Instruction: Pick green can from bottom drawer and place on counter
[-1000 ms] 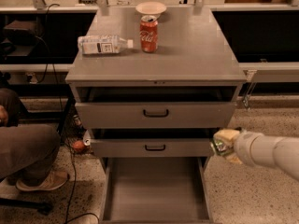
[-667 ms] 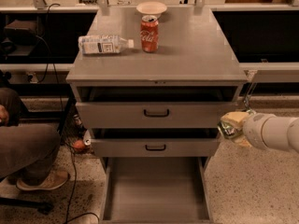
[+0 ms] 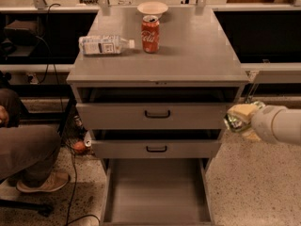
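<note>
Green can [image 3: 232, 123]: clamped in the gripper [image 3: 239, 120] jaws, just right of the cabinet, level with the top drawer. Bottom drawer [image 3: 160, 192]: pulled out, flat grey floor. Tabletop [image 3: 197, 51]: flat, grey.

A lab or workshop: a grey metal drawer cabinet [image 3: 155, 117], speckled floor [image 3: 254, 187], loose cables [image 3: 70, 173]. The tool [image 3: 241, 120] grips the green can [image 3: 232, 122] beside the cabinet's right side.

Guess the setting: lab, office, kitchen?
Probably a robotics lab: bare metal drawer cabinet, loose cables on the floor, seated person alongside. The gripper, right of the cabinet, holds the green can.
</note>
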### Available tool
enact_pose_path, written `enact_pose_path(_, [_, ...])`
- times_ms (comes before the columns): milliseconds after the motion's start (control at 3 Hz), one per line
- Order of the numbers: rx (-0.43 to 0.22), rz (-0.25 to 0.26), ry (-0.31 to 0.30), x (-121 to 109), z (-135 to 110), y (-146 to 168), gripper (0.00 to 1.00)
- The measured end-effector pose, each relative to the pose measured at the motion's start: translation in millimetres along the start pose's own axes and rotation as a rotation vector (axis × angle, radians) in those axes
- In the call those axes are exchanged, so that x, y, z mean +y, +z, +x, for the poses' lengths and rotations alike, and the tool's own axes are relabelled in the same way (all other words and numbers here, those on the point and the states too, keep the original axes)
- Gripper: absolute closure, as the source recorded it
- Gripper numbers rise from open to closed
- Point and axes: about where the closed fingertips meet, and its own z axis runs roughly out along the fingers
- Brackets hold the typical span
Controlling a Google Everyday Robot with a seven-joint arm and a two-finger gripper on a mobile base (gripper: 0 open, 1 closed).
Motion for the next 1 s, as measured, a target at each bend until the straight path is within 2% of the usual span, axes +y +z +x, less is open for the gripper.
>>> enact_pose_path(333, [0.046, 0.047, -0.077, -39, 30, -38, 1.0])
enact_pose_path(667, [0.06, 0.067, -0.131, -72, 57, -64, 1.0])
enact_pose_path(1000, [0.059, 0.066, -0.131, -71, 56, -62, 1.0])
